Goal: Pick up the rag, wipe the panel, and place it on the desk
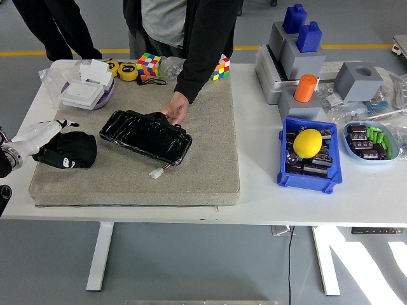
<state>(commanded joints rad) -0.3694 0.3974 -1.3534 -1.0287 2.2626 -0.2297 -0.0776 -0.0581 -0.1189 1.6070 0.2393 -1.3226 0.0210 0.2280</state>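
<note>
Your left hand (39,135) is at the black rag (68,150).
Rag lies near the grey mat's (210,159) left edge; finger state unclear. A person's hand (176,108) steadies the black panel (145,136).

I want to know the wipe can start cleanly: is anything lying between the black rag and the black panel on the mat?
Nothing visible does. The rag lies under the left hand, and only bare mat separates it from the panel, whose far edge a person's hand steadies.
</note>
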